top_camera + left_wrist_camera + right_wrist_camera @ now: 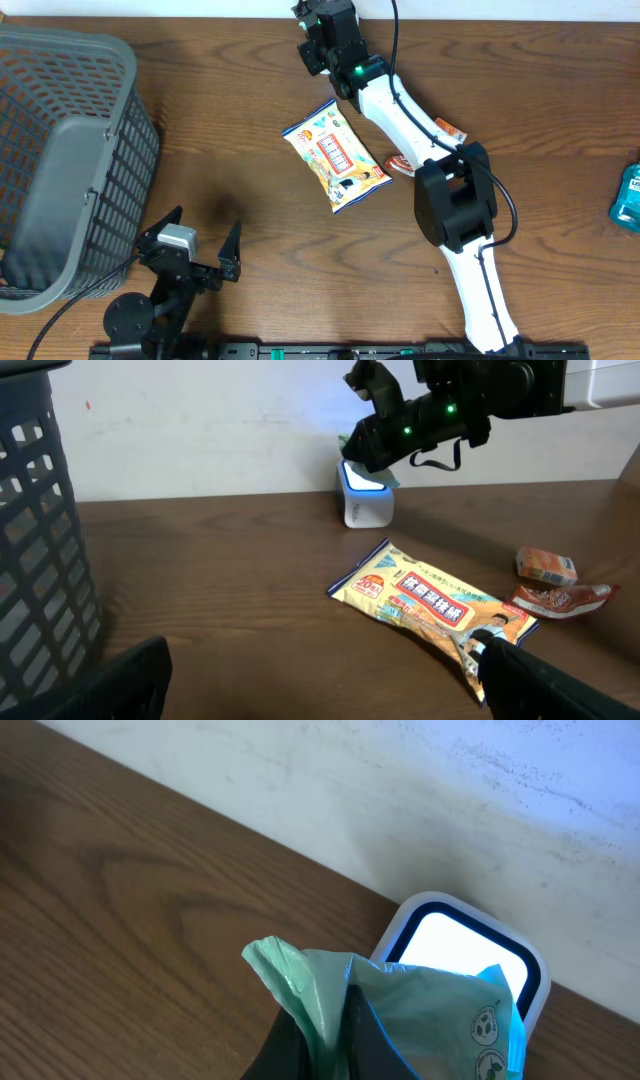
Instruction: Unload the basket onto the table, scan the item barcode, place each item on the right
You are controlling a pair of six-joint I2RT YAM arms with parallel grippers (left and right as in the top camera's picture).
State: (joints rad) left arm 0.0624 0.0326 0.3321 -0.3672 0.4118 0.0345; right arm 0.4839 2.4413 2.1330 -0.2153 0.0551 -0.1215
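At the far edge of the brown wooden table, my right gripper has its jaws pressed together on a crinkled pale green plastic packet, pinching it by one end just in front of the lit blue-white window of a small white barcode scanner that stands against the wall. My left gripper hangs high near the table's front edge with its jaws spread wide and nothing between them, beside a grey plastic mesh basket. A flat yellow printed snack packet lies mid-table; a small orange box and a red wrapper sit near it, and a teal bottle shows at the right-hand edge
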